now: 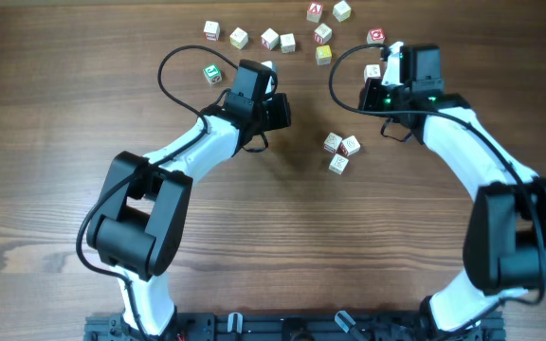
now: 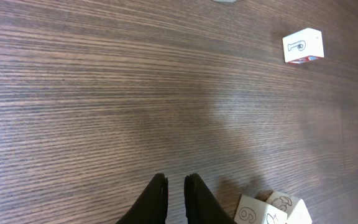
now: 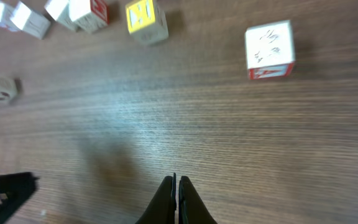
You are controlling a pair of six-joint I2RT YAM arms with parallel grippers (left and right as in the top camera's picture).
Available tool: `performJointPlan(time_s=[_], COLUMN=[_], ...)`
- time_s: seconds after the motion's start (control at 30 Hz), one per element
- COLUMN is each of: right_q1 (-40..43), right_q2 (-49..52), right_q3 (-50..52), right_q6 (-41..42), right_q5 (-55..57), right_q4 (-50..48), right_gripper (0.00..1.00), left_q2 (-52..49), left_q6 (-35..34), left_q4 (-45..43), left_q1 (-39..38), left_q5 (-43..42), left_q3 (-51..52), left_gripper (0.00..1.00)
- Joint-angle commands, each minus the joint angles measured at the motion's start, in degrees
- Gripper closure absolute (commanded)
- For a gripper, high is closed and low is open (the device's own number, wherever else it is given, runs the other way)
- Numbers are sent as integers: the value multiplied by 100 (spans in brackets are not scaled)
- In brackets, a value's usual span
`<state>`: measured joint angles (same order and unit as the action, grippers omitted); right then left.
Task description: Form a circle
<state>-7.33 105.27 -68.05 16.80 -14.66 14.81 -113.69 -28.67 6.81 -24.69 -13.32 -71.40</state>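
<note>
item: circle (image 1: 341,150). a tight cluster of three small white cubes with red printed faces, found on the dark wooden table (image 1: 55,104), a little right of centre, between the two arms. the cubes are set touching one another, two side by side and the third just below them in the overhead view. part of the cluster is also seen at the lower right edge of the left wrist view, with a "6" printed on the nearest face.

item: left gripper (image 2: 176,190). black fingers are held to a narrow gap, with nothing gripped between them. it is placed over bare wood, left of the cluster, near it but apart.

item: right gripper (image 3: 177,193). fingers are pressed together, with nothing held. it is placed over bare wood, above and to the right of the cluster in the overhead view.

item: loose cubes (image 1: 269,39). these are scattered along the far side of the table, apart from the cluster. a yellow cube (image 1: 323,54) is counted among them. a green-marked cube (image 1: 213,73) lies alone beside the left arm's wrist. a single white cube with a red side (image 3: 269,50) is seen ahead and to the right of the right gripper's fingers, not touched by them.
</note>
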Motion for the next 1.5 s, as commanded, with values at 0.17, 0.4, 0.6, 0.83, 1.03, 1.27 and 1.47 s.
performJointPlan(time_s=[0.17,0.4,0.6,0.83,1.03,1.27,1.47], right_q1=[-472,-612,-612,-612,-612,-612,-612], right_q2=[597,608,608,608,608,605,605], right_q3=[-37,-37,-37,-37,-37,-37,-37], right_q6=[-175,-162,-186,-352,-330,-330,-332], right_q5=[-120,254,245,-59,-92,-96,-243], right_q4=[-238,101,479,844,885,1051,1062], right_gripper=[95,96,95,95,95,95,96], left_q2=[-55,-55,-55,-55,-55,-55,-55], left_q6=[-83,-186,-186,-184,-184,-184,-184], left_q4=[26,166,177,181,201,199,201], left_q1=[44,280,280,280,280,280,280], left_q5=[452,444,444,442,444,444,444], left_q3=[-7,-7,-7,-7,-7,-7,-7], left_gripper=[92,92,92,91,91,91,91])
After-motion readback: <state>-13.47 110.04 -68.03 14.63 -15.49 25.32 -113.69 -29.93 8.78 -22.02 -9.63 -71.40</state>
